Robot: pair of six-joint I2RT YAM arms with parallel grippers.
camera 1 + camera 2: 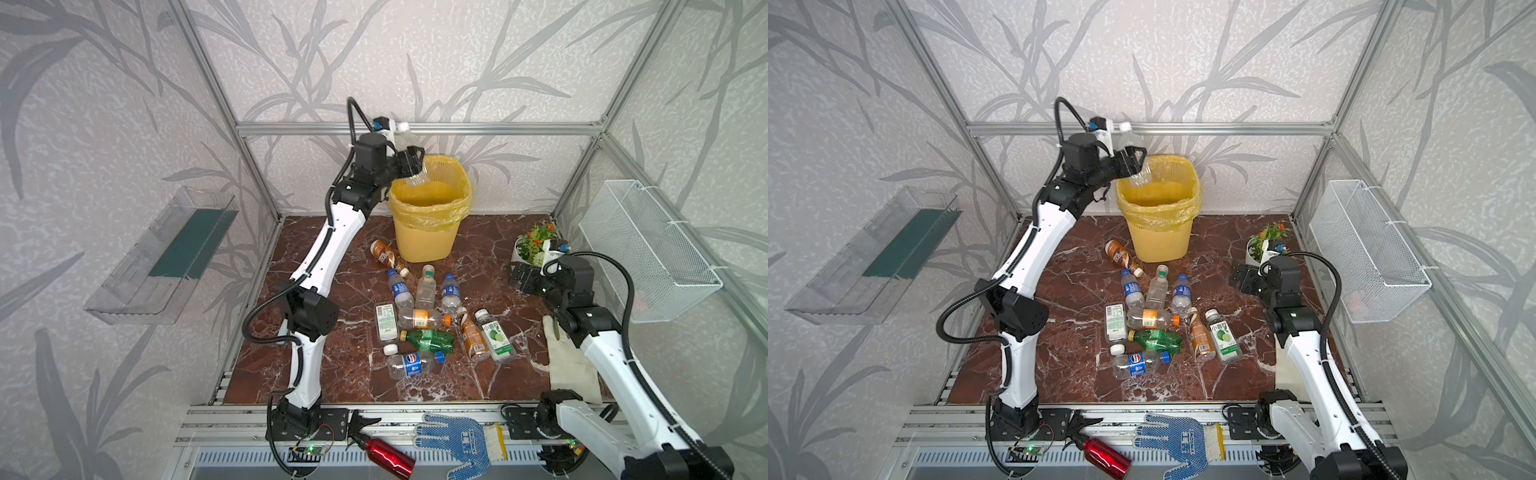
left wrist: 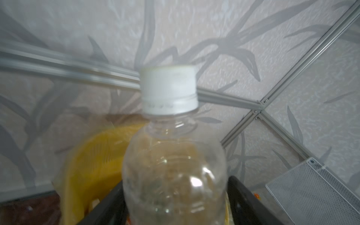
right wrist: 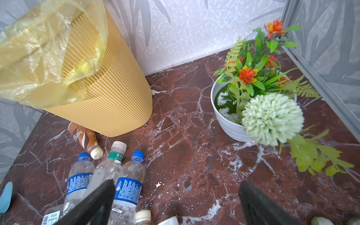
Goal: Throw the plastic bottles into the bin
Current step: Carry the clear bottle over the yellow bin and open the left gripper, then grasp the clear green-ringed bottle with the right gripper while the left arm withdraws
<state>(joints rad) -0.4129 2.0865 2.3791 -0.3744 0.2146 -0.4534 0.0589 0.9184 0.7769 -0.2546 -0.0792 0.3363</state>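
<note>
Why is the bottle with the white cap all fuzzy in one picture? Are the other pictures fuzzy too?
Left wrist view: the clear bottle sits very close and looks smeared, and the yellow bin behind it is blurred. Right wrist view: the marble floor and potted flowers are sharp. Both top views: sharp and evenly lit, with a bright glint on the red metal bottle.

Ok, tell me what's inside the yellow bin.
Only the yellow bag shows inside the bin. A clear bottle hangs over its rim, between the jaws of the left gripper. The bin's lower inside is hidden by its near wall.
</note>
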